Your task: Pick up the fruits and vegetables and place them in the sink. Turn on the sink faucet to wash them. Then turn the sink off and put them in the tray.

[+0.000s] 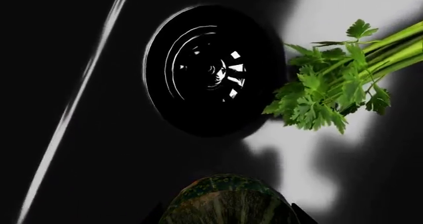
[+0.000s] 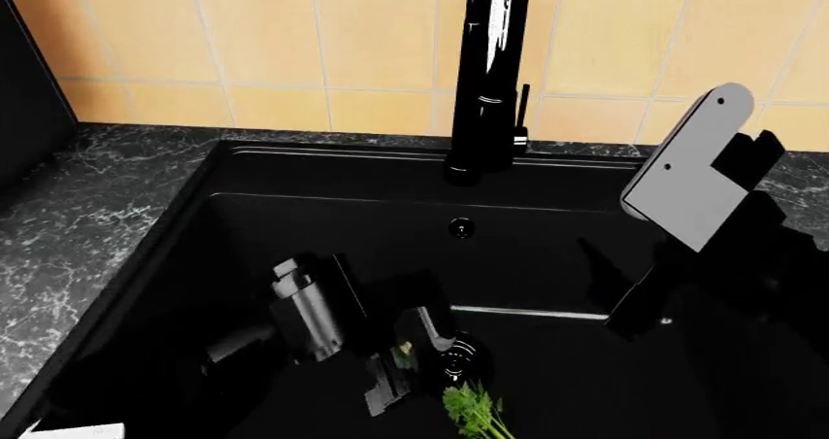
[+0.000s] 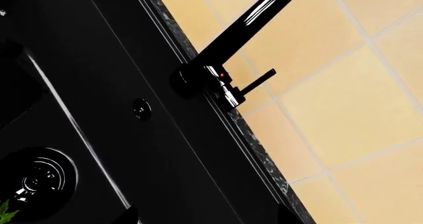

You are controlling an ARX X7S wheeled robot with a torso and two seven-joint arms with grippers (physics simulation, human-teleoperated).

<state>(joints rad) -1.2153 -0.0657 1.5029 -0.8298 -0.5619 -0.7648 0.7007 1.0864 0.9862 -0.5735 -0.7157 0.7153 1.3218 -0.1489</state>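
Down on the sink floor: celery bunch (image 1: 343, 80) lying just beside the round drain (image 1: 208, 70), already delivered. Dark-green ribbed squash (image 1: 228, 199) low in the basin too, sitting between the left gripper's (image 1: 228, 211) jaw tips in the left wrist view; judged gripped and about to be released, though contact hidden at the frame edge. Left arm (image 2: 317, 313) reaching deep into the sink (image 2: 194, 225) in the head view.

Judged progress: placing nearly done for both items. Left to do: release of the squash, faucet on, faucet off, transfer to the tray, which shows in no view.

Glossy black faucet (image 2: 490, 70) standing at the back rim, small side lever (image 3: 258, 82) sticking out toward the tiled wall (image 2: 324, 41). Right arm (image 2: 693, 167) raised near the faucet over the basin's right side; fingers of that gripper in sight, set wide apart, so open.

Room: steep basin walls close on the left arm, wide open floor around the drain, marbled dark countertop (image 2: 91, 196) beyond the rim, little clearance between lever and wall.
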